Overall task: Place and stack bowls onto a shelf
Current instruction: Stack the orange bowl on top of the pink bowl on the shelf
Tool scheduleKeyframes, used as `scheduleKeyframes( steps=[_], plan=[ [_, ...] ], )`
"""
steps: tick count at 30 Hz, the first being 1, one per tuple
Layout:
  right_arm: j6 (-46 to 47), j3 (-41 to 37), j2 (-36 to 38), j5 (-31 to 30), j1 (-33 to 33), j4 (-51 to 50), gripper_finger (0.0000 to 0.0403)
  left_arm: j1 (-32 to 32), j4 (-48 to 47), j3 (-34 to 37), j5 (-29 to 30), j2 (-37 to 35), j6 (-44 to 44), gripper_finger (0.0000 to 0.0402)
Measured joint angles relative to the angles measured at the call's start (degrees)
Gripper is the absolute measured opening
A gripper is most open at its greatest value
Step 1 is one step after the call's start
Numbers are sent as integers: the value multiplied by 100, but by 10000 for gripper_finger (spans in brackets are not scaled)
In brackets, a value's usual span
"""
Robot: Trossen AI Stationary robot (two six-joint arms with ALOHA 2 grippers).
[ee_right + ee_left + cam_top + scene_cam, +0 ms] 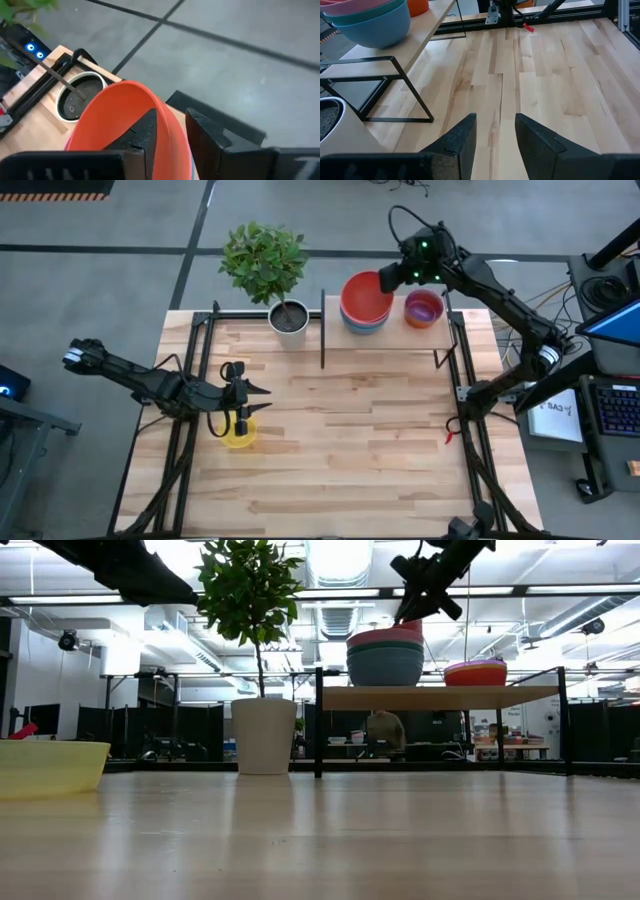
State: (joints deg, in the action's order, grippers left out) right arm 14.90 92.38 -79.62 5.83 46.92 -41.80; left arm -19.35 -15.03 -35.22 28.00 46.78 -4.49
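Note:
On the shelf (385, 340) at the table's far side stands a stack of larger bowls with the red bowl (364, 293) on top, over pink, teal and blue ones (385, 665). Beside it on the shelf sits a purple bowl nested in an orange one (423, 308). My right gripper (172, 117) is open over the red bowl's far rim, one finger inside and one outside. A yellow bowl (239, 432) rests upright on the table at the left. My left gripper (495, 125) hangs open and empty above the table, just beyond the yellow bowl. My right gripper comes slanting down from the right with the red bowl's far rim (167, 112) in the gap between its fingers. Whether either finger touches the wall, I cannot tell. The bowl sits tilted on the stack, its right side raised.
A potted plant in a white pot (289, 318) stands at the table's far edge, just left of the shelf's black post (323, 330). Black frame rails run along the table's left and right edges. Bare wood lies in the table's middle and near part.

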Motion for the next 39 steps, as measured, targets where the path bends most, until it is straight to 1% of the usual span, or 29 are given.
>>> scheduleKeyframes(
  steps=[3, 9, 11, 16, 21, 26, 31, 34, 39],
  plan=[
    [-402, -56, 69, -2, -29, 86, 75, -1, 0, 0, 0, 0, 0, 119],
    [-664, -361, 64, -188, -57, 128, 16, -1, 0, 0, 1, 0, 48, 119],
    [-659, -487, 71, -197, -52, 240, 12, -1, 0, 0, 1, 0, 50, 119],
    [-665, -546, 92, -293, -52, 397, 13, 1, 0, 0, 1, 0, 55, 119],
    [-678, -546, 136, -323, -124, 339, 13, -1, 2, 0, 1, 0, 57, 119],
    [-744, -579, 267, -603, -218, 369, 13, 0, 1, 0, 1, -2, 57, 119],
    [-502, -579, 344, -396, -216, 308, 16, -1, 2, 0, 1, -2, 59, 119],
    [-437, -581, 325, -470, -219, 130, 37, 1, 2, 0, 1, -2, 59, 119],
    [-438, -588, 291, -597, -216, 191, 86, 1, 7, 0, 1, -2, 59, 119]
  ],
)
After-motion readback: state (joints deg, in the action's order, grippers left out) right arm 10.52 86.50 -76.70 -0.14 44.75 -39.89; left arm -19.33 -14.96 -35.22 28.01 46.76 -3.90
